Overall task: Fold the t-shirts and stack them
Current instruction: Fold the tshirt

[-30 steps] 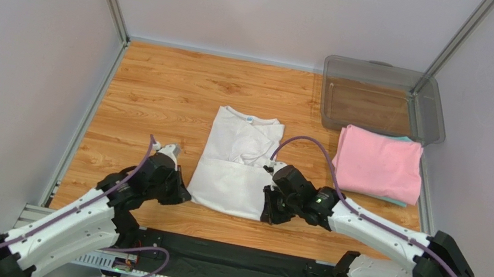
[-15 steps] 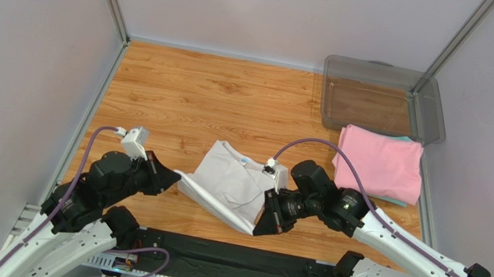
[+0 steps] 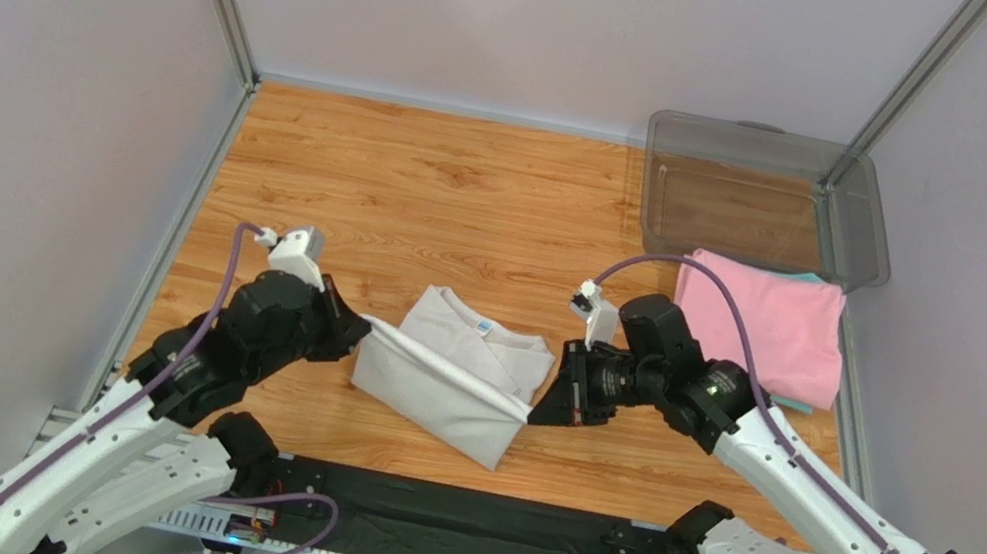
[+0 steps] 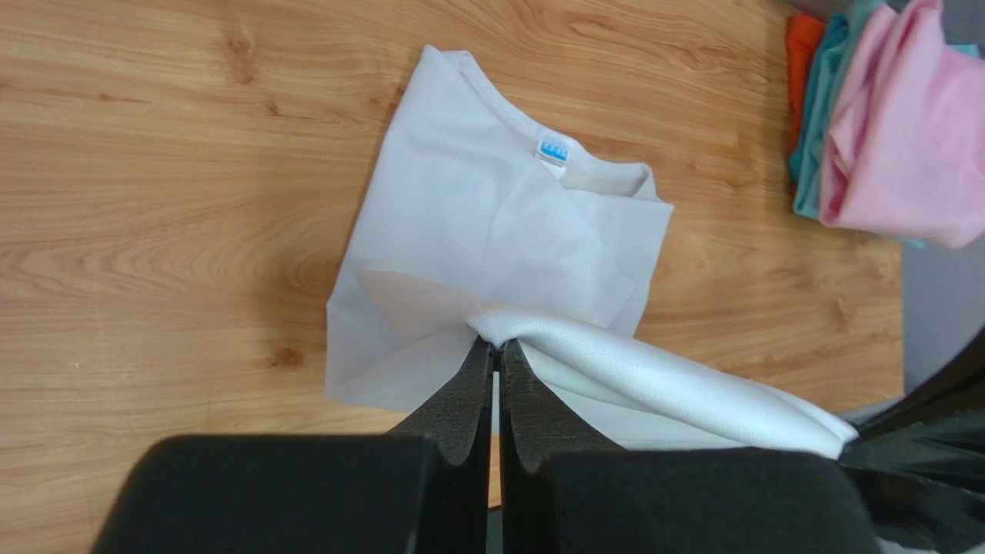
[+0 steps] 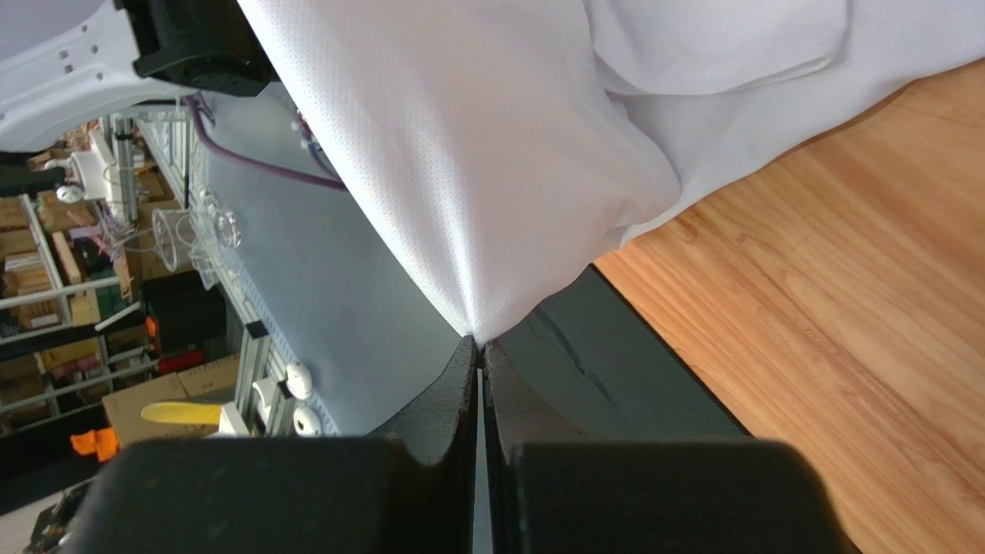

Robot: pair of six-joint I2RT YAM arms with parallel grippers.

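White tee point(image 3: 453, 369) lies mid-surface point(image 3: 365, 178), collar w/ blue tag point(image 4: 555, 149) toward the far side, near hem lifted off the wood. Left jaws pinched tight on the hem's left corner, right jaws clamped on its right corner, cloth stretched btwn them above the rest of the shirt. Pink tee point(image 3: 758, 328) sits folded at the right, atop a teal one point(image 4: 815, 127), just in front of a clear bin point(image 3: 766, 196).
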